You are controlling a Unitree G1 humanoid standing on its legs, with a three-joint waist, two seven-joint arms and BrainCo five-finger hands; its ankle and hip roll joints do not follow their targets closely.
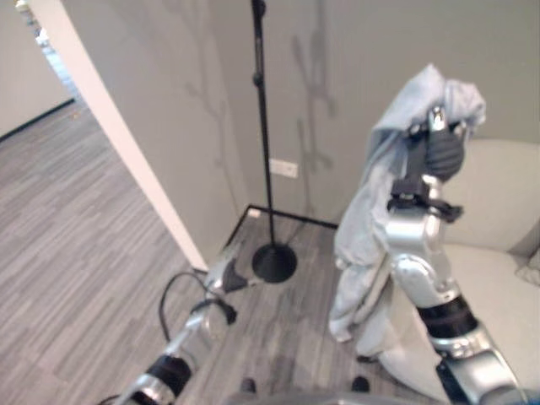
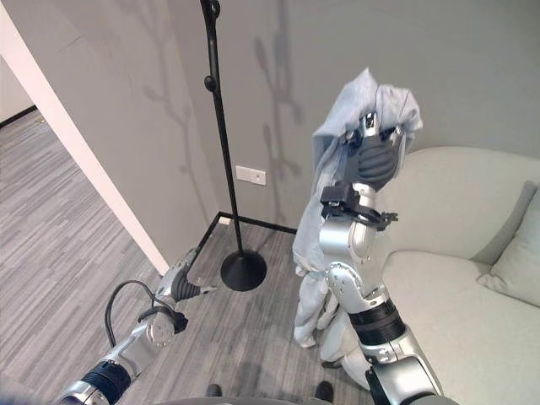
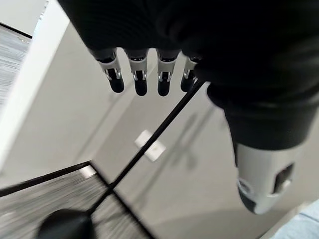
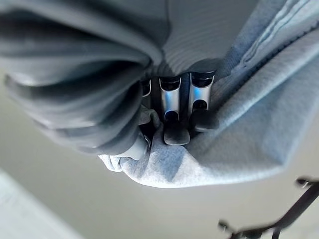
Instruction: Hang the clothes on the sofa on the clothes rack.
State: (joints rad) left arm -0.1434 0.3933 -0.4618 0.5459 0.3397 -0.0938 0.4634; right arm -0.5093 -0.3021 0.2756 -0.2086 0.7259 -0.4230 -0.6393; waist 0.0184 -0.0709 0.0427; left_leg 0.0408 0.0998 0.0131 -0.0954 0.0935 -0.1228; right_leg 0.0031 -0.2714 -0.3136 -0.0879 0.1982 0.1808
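A light blue-grey garment (image 1: 371, 202) hangs from my raised right hand (image 1: 441, 152), which is shut on its top in front of the sofa (image 1: 498, 211). In the right wrist view the fingers (image 4: 175, 117) curl into the cloth (image 4: 234, 134). The black clothes rack (image 1: 262, 126) stands to the left of the garment, its round base (image 1: 274, 262) on the floor by the wall. Low at the left, my left hand (image 2: 181, 284) is open with straight fingers (image 3: 139, 74), pointing toward the rack's base and apart from it.
A light grey sofa (image 2: 472, 278) with a cushion (image 2: 516, 270) fills the right side. A white wall outlet (image 1: 283, 168) sits behind the rack's pole. A white wall edge (image 1: 110, 118) runs diagonally at the left, with grey plank floor (image 1: 67, 245) beyond it.
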